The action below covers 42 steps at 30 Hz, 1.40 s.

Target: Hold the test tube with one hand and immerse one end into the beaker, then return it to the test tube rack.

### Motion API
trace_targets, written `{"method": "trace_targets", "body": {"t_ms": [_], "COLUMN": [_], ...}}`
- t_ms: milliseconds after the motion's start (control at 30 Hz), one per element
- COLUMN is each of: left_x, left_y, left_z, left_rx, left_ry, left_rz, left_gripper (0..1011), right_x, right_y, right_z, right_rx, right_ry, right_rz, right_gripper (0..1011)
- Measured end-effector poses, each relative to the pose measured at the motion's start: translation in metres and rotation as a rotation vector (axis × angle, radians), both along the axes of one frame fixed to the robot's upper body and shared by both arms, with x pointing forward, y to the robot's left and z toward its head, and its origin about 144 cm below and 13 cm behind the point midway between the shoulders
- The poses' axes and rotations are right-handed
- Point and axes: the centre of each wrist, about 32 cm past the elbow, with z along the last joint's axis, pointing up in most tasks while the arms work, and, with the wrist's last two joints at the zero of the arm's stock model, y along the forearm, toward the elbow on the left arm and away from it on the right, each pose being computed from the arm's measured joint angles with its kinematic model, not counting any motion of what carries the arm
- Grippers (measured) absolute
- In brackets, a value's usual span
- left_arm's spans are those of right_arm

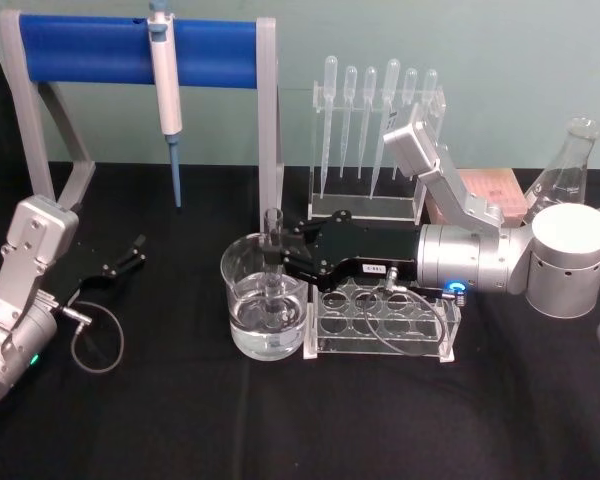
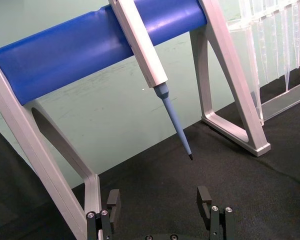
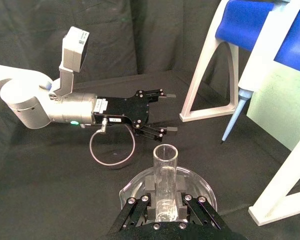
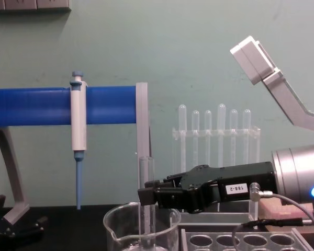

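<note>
Test tube (image 1: 272,232) stands upright in the beaker (image 1: 242,335), lower end underwater, right gripper (image 1: 277,262) jaws pinching it. I'd lift straight up, clear the rim, then cross to the rack (image 1: 380,338). Left gripper (image 1: 130,255) parked left, jaws spread.

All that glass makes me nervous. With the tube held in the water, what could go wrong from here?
The right gripper pinches the glass test tube upright, its end below the beaker rim; swinging sideways before lifting could knock the beaker and spill water. The test tube rack has narrow-looking holes, so a tilted tube might catch. The left gripper sits parked.
</note>
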Motion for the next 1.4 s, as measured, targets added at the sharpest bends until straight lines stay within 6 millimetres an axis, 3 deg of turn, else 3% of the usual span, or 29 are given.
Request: {"method": "trace_targets", "body": {"t_ms": [1400], "left_x": [0.0000], "left_y": [0.0000], "left_z": [0.0001], "left_rx": [0.000], "left_ry": [0.000], "left_rz": [0.000], "left_gripper": [1000], "right_x": [0.0000], "right_y": [0.0000], "right_z": [0.0000], "right_rx": [0.000], "right_ry": [0.000], "right_rz": [0.000], "right_gripper": [221]}}
